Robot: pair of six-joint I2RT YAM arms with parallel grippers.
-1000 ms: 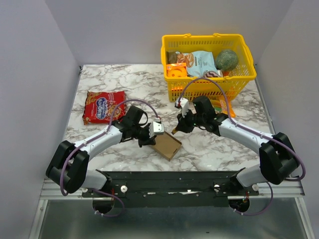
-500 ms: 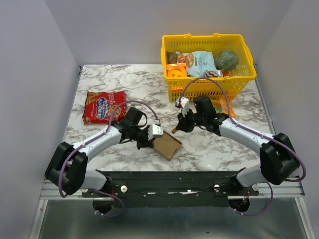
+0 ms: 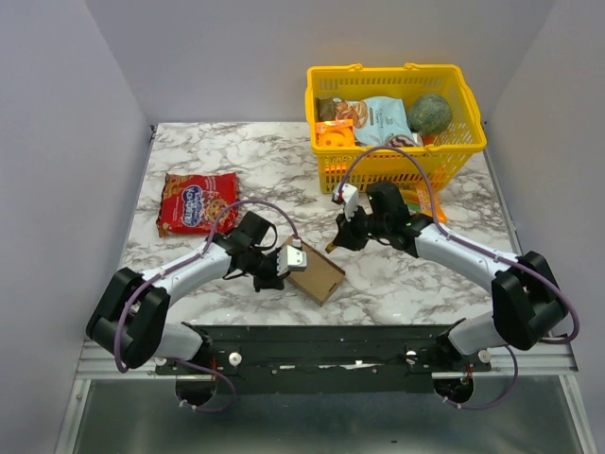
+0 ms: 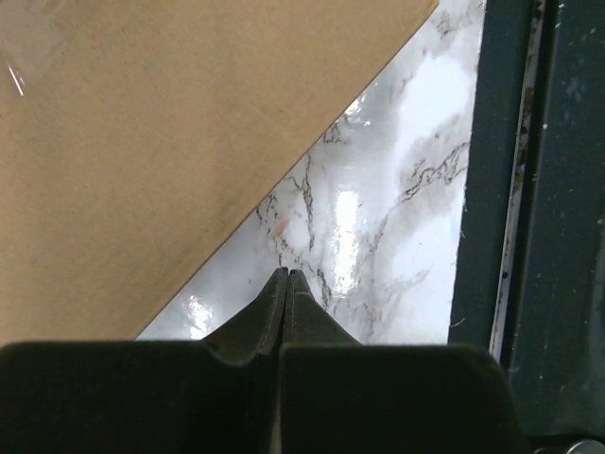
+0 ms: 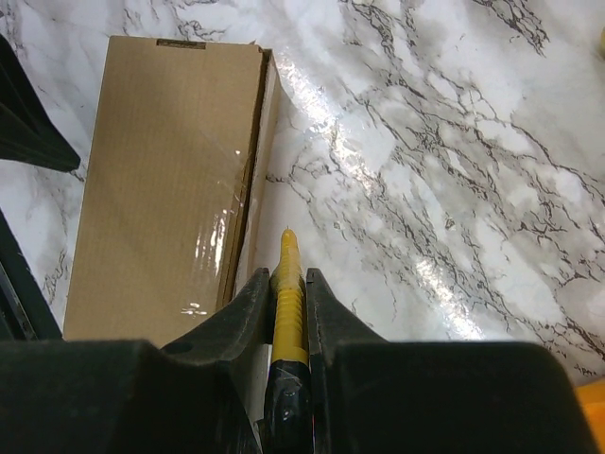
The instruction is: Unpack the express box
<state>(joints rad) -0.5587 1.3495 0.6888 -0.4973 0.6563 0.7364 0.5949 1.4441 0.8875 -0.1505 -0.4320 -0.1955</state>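
The express box (image 3: pixel 319 274) is a flat brown cardboard box lying closed on the marble table near the front middle. It shows taped in the right wrist view (image 5: pixel 161 180) and fills the upper left of the left wrist view (image 4: pixel 161 142). My left gripper (image 3: pixel 276 278) is shut and empty, its tips (image 4: pixel 286 275) just above the table beside the box's near left edge. My right gripper (image 3: pixel 340 241) is shut on a yellow-tipped cutter (image 5: pixel 288 284) with a black handle. The cutter's tip sits close to the box's far right edge, by its long side.
A yellow plastic basket (image 3: pixel 397 168) with several snacks stands at the back right. A red snack bag (image 3: pixel 197 201) lies at the left. An orange item (image 3: pixel 430 203) lies in front of the basket. The dark front rail (image 4: pixel 529 218) runs close to my left gripper.
My left gripper has turned and shifted slightly toward the near side, off the box's left end to its near left edge. The right arm and the box have hardly moved.
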